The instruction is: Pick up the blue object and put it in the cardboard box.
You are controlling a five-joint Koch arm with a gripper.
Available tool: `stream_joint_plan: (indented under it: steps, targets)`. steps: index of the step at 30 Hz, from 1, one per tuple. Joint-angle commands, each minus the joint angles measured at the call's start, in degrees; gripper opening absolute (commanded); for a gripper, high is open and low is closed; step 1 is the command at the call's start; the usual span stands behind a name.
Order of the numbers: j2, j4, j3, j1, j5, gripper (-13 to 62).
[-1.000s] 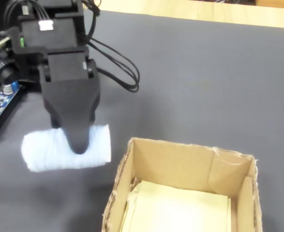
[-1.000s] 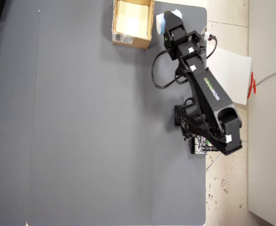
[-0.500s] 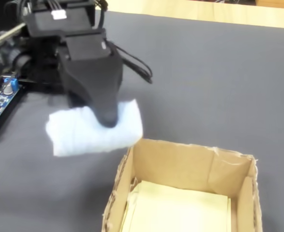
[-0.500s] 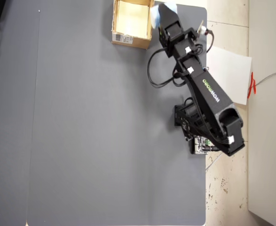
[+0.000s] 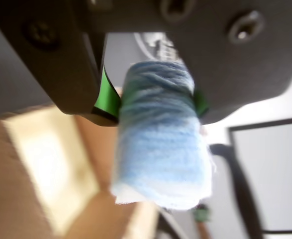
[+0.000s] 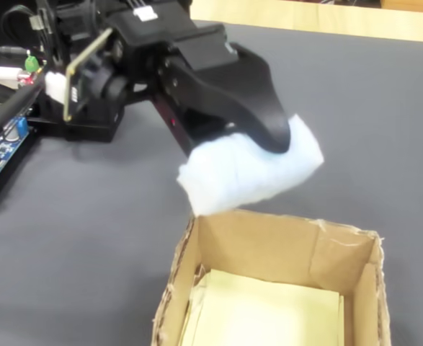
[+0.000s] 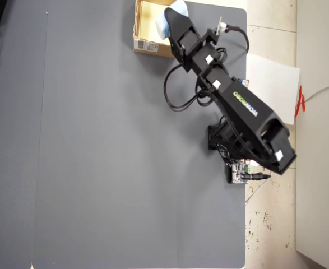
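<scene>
We see the pincer point(image 6: 272, 144) pinching the blue object point(image 6: 248, 175) in the air, clear of the desk point(image 6: 355, 122), just above the far rim of the open cardboard box point(image 6: 269, 249).

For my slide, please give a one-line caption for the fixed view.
The gripper holds the blue object in the air, just above the far rim of the open cardboard box.

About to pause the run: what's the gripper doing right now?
Gripper: shut on the blue object, holding it in the air above the cardboard box.
</scene>
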Motion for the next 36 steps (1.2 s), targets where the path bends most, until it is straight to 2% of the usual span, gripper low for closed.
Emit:
stream_joint_plan:
  steps: [1,12,30,36]
  targets:
    - [0.35,-0.35,-7.03,-0.44,0.35,30.0]
    - [1.93,3.08,-6.42,-1.32,0.18,30.8]
    - [25.84,2.81,17.75,-28.21,2.55,33.3]
    - [28.74,0.18,26.89,-35.33,2.46,34.0]
